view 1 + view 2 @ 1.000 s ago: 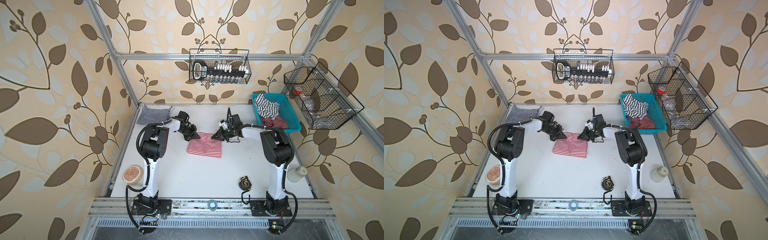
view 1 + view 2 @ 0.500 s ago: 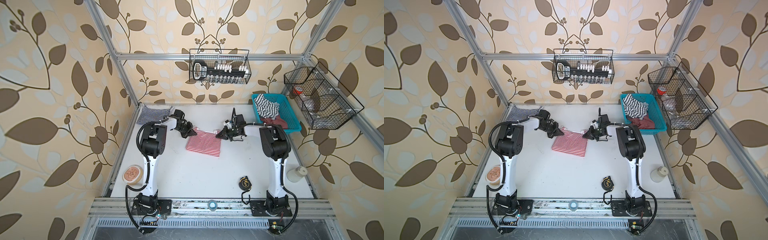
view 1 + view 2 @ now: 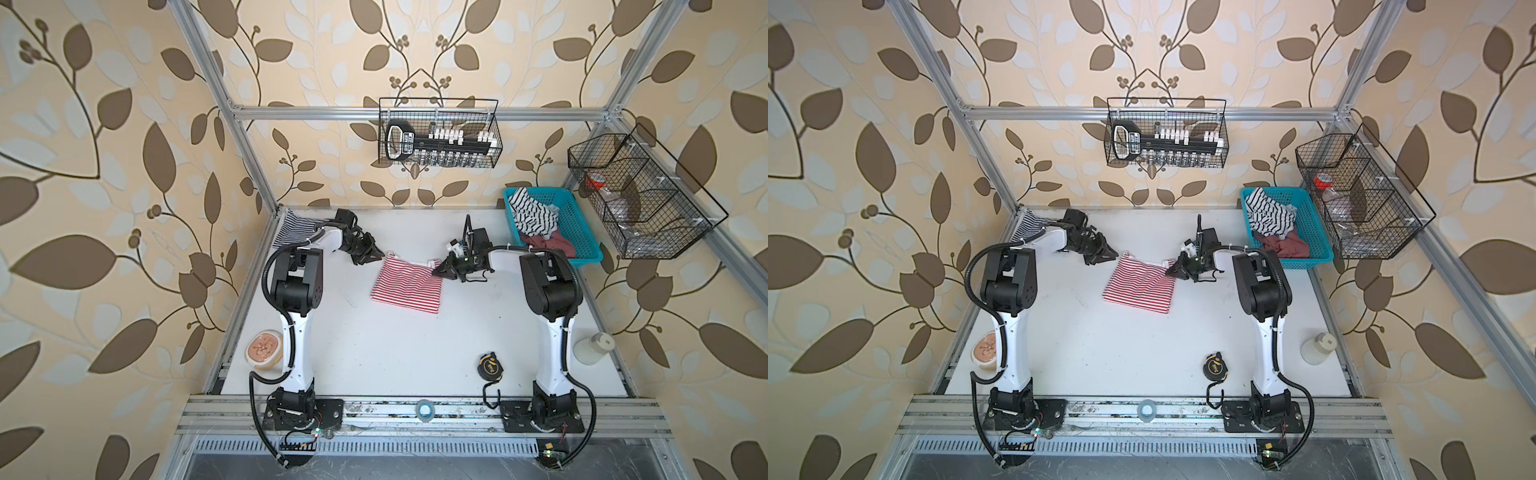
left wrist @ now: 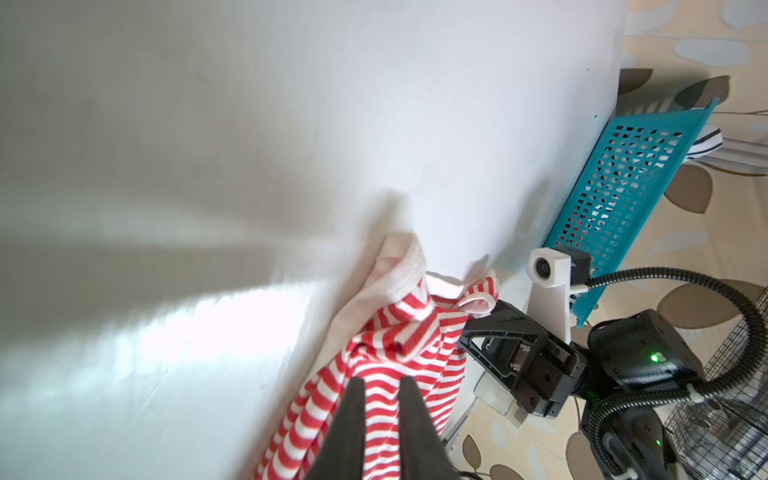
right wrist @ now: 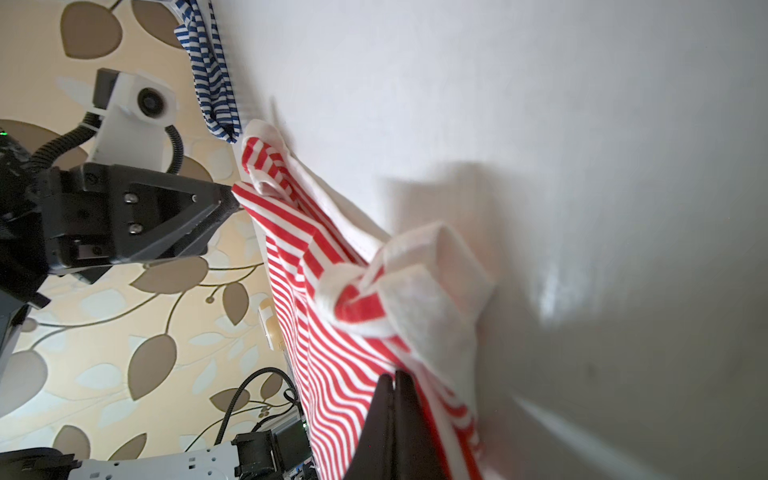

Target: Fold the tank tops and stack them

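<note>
In both top views, a red-and-white striped soft cloth tank top (image 3: 407, 286) (image 3: 1139, 289) lies in a rough square on the white worktop (image 3: 395, 353), towards the back middle. A navy-and-white striped cloth tank top (image 3: 293, 227) lies in the far left corner, well apart. The left gripper (image 3: 376, 258) sits just beside one strap corner of the red top, and the right gripper (image 3: 436, 272) touches the other.

Left wrist view: its fingers (image 4: 353, 415) stand narrowly apart, holding nothing.

Right wrist view: its fingers (image 5: 384, 415) are pressed together, seemingly pinching the red top's edge by a bunched, white-trimmed strap. The cloth looks light, limp and quick to bunch. It is best pinched at layered corners, not loose straps.
</note>
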Motion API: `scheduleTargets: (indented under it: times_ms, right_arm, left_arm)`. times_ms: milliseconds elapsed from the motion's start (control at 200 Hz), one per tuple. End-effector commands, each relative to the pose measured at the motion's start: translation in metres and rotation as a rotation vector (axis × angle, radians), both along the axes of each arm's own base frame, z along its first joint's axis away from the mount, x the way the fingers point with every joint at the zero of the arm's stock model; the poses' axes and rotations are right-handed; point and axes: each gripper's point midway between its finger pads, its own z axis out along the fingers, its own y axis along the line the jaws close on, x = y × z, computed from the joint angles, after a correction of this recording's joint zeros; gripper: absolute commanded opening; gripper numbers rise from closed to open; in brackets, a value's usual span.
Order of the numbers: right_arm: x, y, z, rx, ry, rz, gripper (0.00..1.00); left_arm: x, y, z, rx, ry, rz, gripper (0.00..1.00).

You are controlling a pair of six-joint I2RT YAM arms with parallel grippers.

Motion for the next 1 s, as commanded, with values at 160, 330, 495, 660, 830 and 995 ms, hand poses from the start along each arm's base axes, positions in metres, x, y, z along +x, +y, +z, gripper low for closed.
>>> scheduleTargets:
  times_ms: [160,330,495,660,830,995]
  right_arm:
    - [-0.019,0.0,0.081,0.001,-0.179,0.053,0.23]
    - [-0.045,-0.007,0.102,0.005,-0.221,0.053,0.29]
    - [-0.07,-0.02,0.103,-0.032,-0.222,0.04,0.32]
    - [-0.09,-0.035,0.092,-0.064,-0.195,0.023,0.33]
    - [-0.102,-0.046,0.066,-0.091,-0.138,0.003,0.33]
    - [-0.103,-0.049,0.028,-0.11,-0.054,-0.034,0.34]
  left_arm:
    - [-0.06,0.018,0.026,0.133,-0.073,-0.106,0.69]
    - [-0.078,0.019,-0.006,0.135,-0.004,-0.106,0.72]
    - [-0.077,0.011,-0.025,0.135,0.013,-0.122,0.72]
    - [-0.08,0.0,-0.038,0.131,0.034,-0.154,0.72]
    - [-0.086,-0.01,-0.055,0.125,0.068,-0.175,0.71]
    - [-0.096,-0.016,-0.069,0.132,0.1,-0.192,0.71]
